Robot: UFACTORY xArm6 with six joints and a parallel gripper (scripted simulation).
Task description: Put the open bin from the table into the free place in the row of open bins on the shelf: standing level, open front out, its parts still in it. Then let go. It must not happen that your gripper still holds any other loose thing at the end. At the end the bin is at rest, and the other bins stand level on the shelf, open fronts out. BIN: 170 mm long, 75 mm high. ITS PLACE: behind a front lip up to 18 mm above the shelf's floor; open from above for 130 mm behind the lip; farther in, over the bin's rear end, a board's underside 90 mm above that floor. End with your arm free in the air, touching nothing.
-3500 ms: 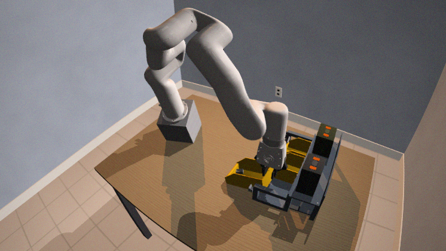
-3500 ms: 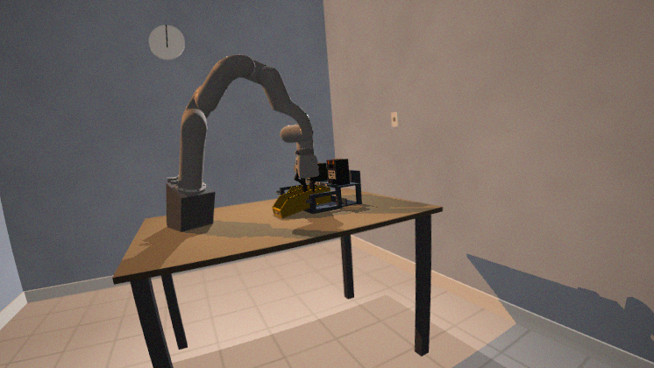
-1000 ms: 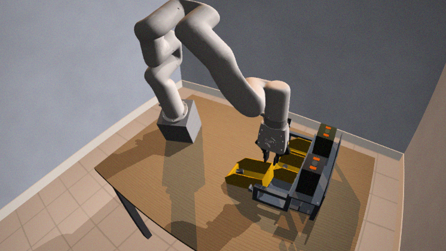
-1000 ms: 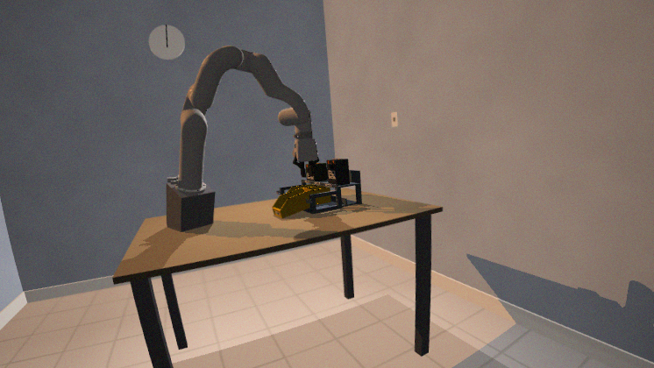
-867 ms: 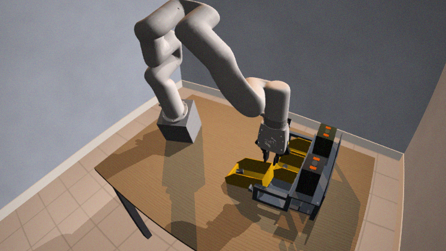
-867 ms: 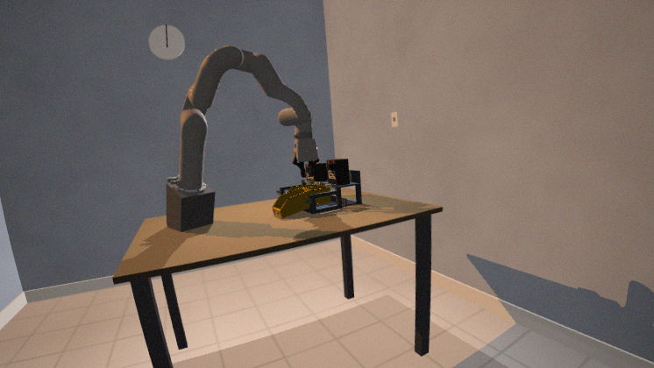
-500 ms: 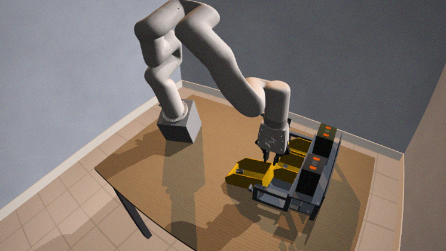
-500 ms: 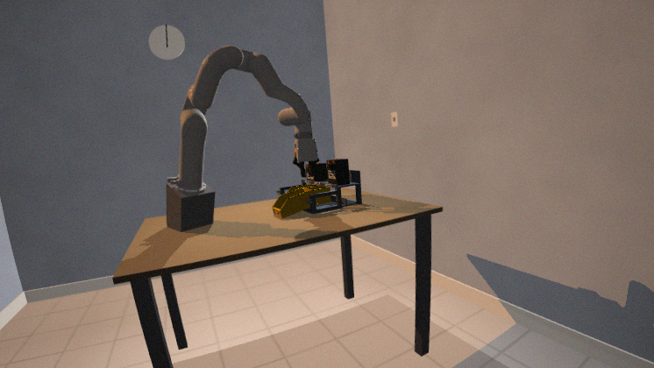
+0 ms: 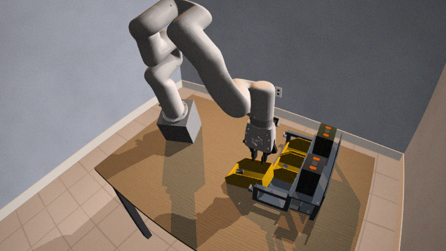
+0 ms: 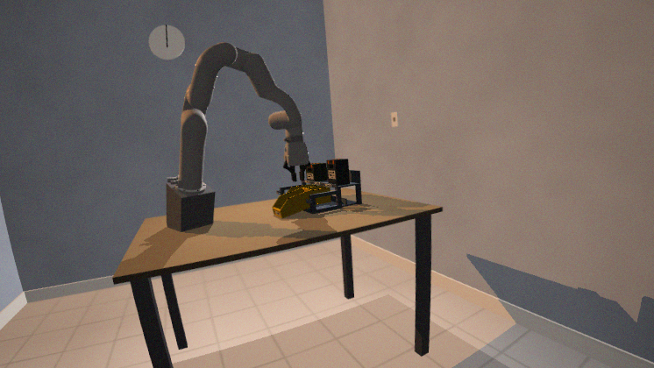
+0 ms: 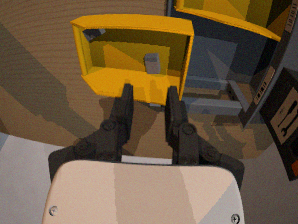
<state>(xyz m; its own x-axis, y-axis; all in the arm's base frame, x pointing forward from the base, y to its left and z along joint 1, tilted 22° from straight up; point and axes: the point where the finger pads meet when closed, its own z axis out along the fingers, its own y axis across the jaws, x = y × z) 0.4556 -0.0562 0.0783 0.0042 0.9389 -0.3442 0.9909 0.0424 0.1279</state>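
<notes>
Yellow walls of the bin [image 9: 267, 177] [image 10: 287, 204] [image 11: 132, 24] lie just past my part-open, empty fingers [image 9: 259, 159] [image 10: 297, 177], so coming down crooked could tip it.
</notes>
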